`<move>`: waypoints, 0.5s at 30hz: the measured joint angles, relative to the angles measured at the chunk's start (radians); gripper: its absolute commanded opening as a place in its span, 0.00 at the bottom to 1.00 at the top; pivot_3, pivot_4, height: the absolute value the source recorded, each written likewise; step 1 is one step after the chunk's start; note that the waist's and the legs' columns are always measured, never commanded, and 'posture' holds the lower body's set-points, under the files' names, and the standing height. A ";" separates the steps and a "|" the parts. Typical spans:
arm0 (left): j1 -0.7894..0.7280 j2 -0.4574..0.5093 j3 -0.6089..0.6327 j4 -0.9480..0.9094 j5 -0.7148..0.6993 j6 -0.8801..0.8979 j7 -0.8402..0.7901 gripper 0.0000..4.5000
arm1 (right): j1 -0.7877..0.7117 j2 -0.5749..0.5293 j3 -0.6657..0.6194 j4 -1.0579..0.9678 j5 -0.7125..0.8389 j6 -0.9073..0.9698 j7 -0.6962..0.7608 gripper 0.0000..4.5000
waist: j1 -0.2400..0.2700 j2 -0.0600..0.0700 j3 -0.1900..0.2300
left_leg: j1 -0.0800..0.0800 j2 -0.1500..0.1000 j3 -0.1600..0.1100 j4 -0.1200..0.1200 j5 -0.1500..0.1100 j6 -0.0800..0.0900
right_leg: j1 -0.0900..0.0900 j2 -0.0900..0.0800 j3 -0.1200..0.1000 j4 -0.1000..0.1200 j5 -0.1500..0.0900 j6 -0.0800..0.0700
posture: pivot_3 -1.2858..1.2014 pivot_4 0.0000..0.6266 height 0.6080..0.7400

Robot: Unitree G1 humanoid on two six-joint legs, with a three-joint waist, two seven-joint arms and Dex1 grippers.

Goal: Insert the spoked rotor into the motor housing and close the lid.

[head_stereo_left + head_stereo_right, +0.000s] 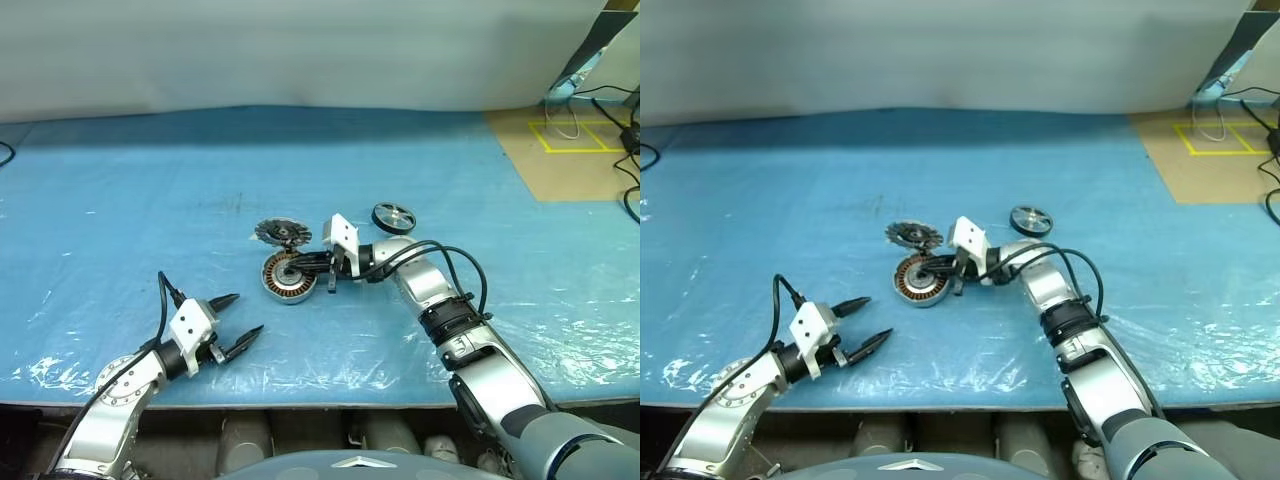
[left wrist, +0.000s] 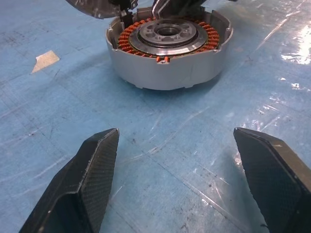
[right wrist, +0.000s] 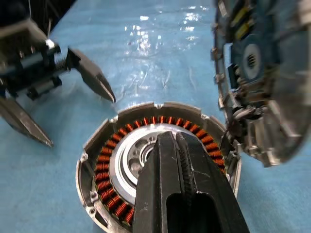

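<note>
Motor housing (image 1: 289, 277) is sitting open on the blue table (image 1: 120, 200), near its middle, showing its ring of copper windings around a grey centre. Leaning against its far rim, the ribbed lid (image 1: 282, 233) is standing tilted on edge. Well to the right and a little farther back, the spoked rotor (image 1: 393, 217) is lying flat on the table, apart from the other two parts. Reaching in from the right, the right hand (image 1: 296, 268) is holding its two black fingers pressed together, with their tips hanging over the housing's centre; whether they touch it cannot be told. Nearer and to the left, the left hand (image 1: 243, 318) is hovering with fingers spread wide, pinching nothing, pointing towards the housing.
</note>
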State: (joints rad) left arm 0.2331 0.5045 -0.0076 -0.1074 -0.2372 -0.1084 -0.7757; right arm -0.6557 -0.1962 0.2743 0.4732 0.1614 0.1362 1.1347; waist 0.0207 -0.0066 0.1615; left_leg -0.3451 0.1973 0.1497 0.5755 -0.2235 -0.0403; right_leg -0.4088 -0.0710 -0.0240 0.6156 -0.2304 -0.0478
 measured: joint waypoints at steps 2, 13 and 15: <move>-0.004 -0.001 0.000 0.001 0.000 -0.001 0.000 0.88 | -0.006 0.003 -0.007 -0.019 0.006 0.020 0.000 0.01 | 0.000 0.000 0.000 | 0.000 0.000 0.000 0.000 0.001 0.001 | 0.000 0.000 0.000 0.000 0.000 0.000 | 0.52 0.24 1.00; -0.006 0.008 0.004 -0.122 -0.070 0.087 -0.012 0.88 | 0.045 -0.148 -0.037 -0.184 0.008 0.109 0.019 0.01 | 0.017 0.000 0.000 | 0.000 0.000 0.000 0.000 0.000 0.000 | 0.000 0.000 0.000 -0.002 0.000 0.000 | 0.52 0.24 1.00; 0.004 0.024 0.009 -0.170 -0.101 0.117 -0.025 0.88 | 0.080 -0.204 -0.065 -0.235 0.014 0.138 0.013 0.01 | 0.020 0.000 0.000 | 0.000 0.000 0.000 -0.001 0.000 0.000 | 0.000 0.000 0.000 -0.002 0.000 0.000 | 0.52 0.24 1.00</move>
State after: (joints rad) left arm 0.2367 0.5287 0.0013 -0.2772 -0.3379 0.0088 -0.8005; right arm -0.5759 -0.3997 0.2094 0.2386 0.1752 0.2741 1.1478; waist 0.0408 -0.0066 0.1615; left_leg -0.3448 0.1971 0.1500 0.5746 -0.2230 -0.0398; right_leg -0.4089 -0.0709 -0.0242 0.6139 -0.2305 -0.0478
